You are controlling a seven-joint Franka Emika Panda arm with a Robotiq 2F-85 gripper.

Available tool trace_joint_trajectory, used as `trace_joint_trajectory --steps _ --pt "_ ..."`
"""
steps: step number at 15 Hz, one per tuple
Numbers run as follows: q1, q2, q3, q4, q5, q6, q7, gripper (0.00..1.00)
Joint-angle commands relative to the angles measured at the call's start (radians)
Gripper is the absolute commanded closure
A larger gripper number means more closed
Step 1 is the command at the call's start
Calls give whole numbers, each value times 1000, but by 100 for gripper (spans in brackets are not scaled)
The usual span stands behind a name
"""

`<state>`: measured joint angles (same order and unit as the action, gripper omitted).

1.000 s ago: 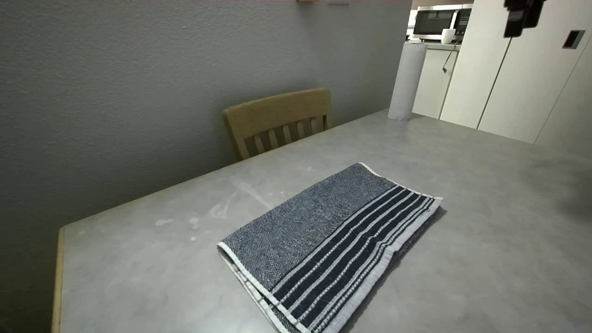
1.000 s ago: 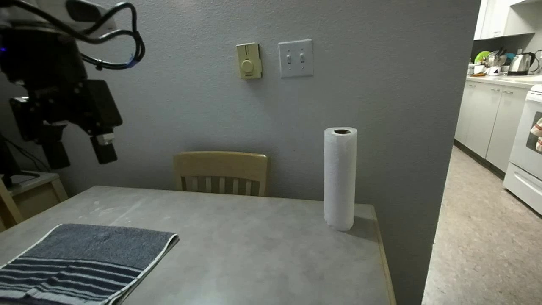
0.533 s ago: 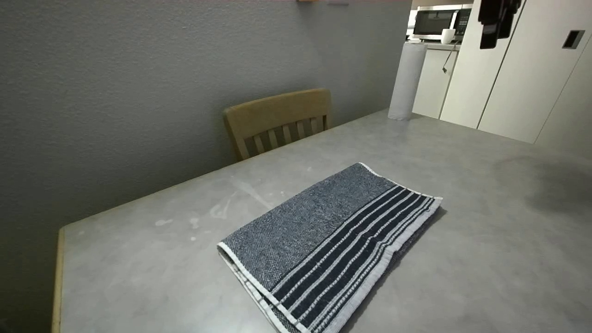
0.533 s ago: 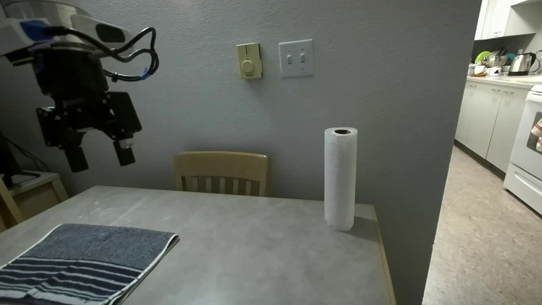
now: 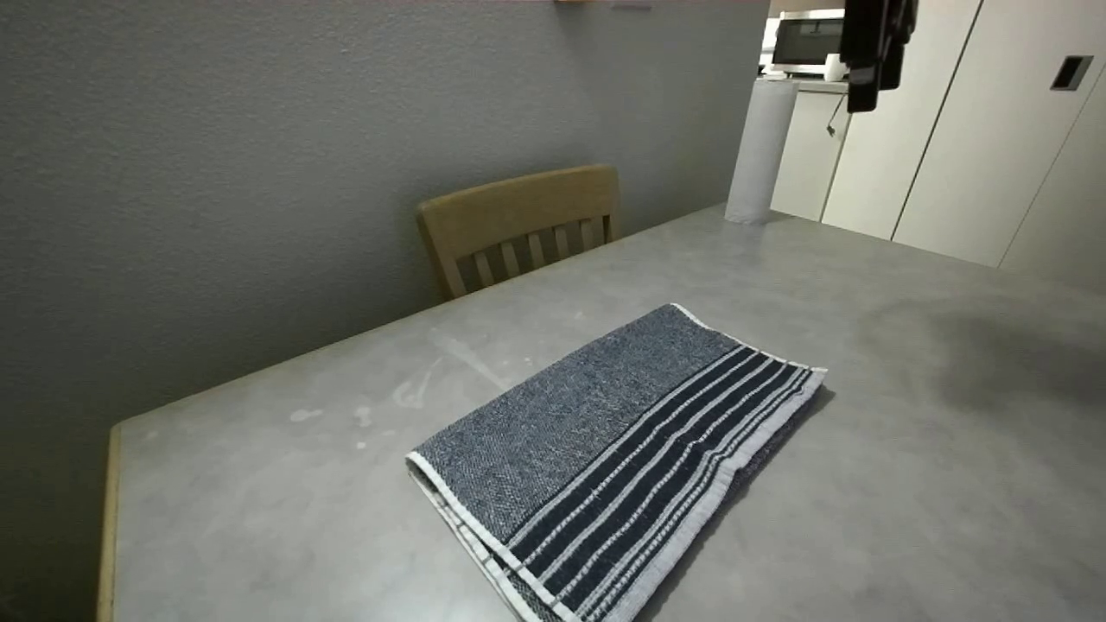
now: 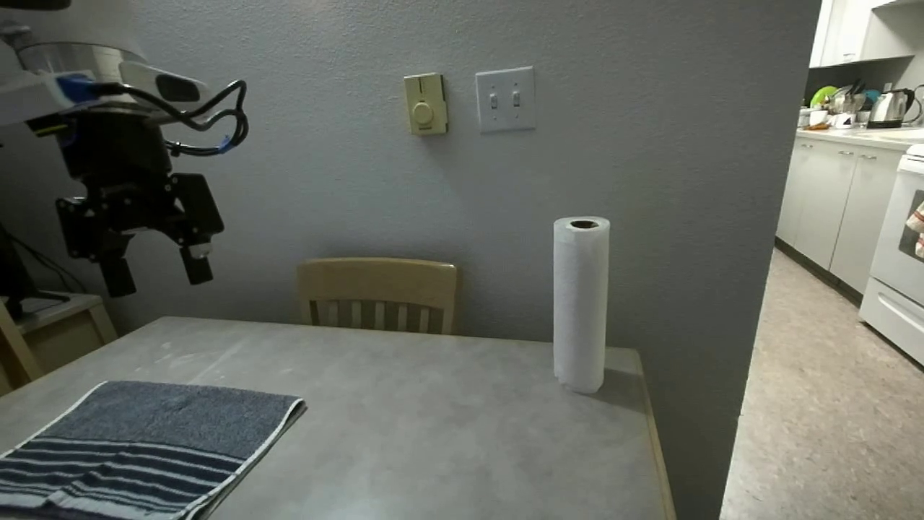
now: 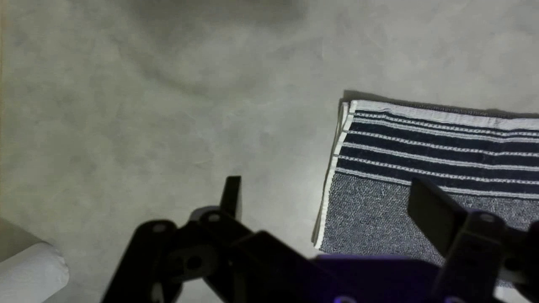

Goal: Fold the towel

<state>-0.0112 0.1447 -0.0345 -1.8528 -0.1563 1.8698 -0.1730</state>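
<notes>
The dark grey-blue towel lies flat in folded layers on the grey table; it shows in both exterior views (image 5: 596, 415) (image 6: 173, 412). Its band of dark and white stripes faces up along one long side, with slight wrinkles. White-edged layers show at its short end. My gripper (image 6: 159, 279) is open and empty, high above the table; its tips also show at the top of an exterior view (image 5: 874, 93). In the wrist view the open gripper (image 7: 326, 185) spans the short edge of the towel (image 7: 370, 214), one finger over bare table, the other over cloth. Part of the towel is cut off there.
A white paper towel roll (image 6: 581, 307) stands upright near the table's far corner; its end shows in the wrist view (image 7: 36, 271). A wooden chair (image 6: 375, 282) stands between the table (image 6: 419, 426) and the grey wall (image 6: 650, 144).
My gripper has come lower, staying open. It has moved left in one exterior view; in another it moved right, then slightly back left. The towel has not moved.
</notes>
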Motion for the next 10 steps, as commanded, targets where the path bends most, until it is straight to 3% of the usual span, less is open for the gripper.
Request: trace_joint_trajectory --steps 1,4,5,10 --pt "22 117 29 128 -15 -68 6 0" --pt "39 192 48 202 -22 -78 -28 0" --pt "34 133 44 126 -7 -39 2 0" --pt "36 188 50 175 -3 -51 -11 0"
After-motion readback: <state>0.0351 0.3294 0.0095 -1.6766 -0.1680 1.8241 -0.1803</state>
